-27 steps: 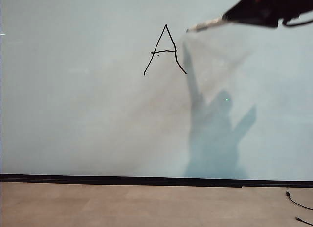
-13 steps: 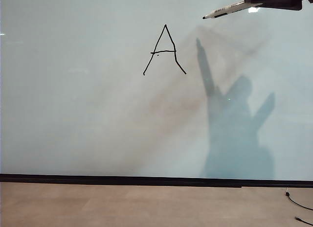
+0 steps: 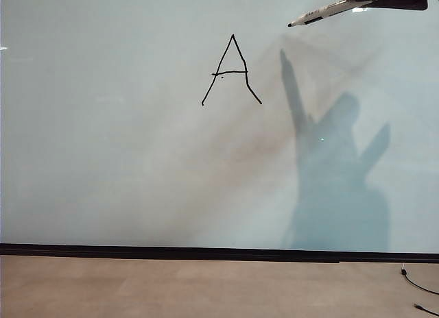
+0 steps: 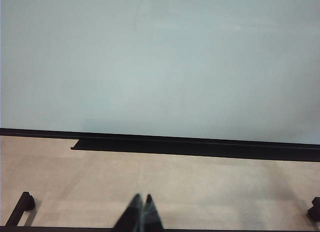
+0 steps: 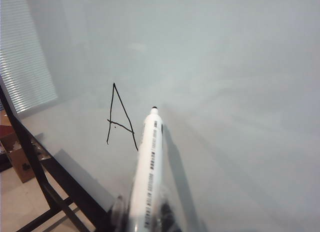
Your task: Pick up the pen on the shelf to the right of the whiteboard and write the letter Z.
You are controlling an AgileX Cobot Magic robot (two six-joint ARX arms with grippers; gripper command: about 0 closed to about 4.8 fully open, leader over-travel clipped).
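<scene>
The whiteboard [image 3: 103, 160] fills the exterior view and bears a black hand-drawn letter A [image 3: 232, 71]. No letter Z shows on it. At the top right, my right gripper [image 3: 358, 1] is shut on the pen [image 3: 321, 13], a whitish barrel with its dark tip pointing left, up and to the right of the A. The pen's shadow [image 3: 291, 85] falls well below the tip. In the right wrist view the pen [image 5: 148, 167] juts from the right gripper [image 5: 145, 218] toward the board [image 5: 240, 92], beside the A [image 5: 119, 117]. My left gripper [image 4: 142, 199] is shut and empty, low over the floor.
A black strip [image 3: 206, 251] runs along the board's lower edge, with beige floor [image 3: 206, 287] in front. A cable [image 3: 418, 287] lies at the lower right. The board's black stand legs [image 5: 45, 187] and a window blind [image 5: 25, 67] show in the right wrist view.
My right gripper has carried the pen up and to the right, away from the A. The shadow on the board has shifted right. The left arm has stayed still.
</scene>
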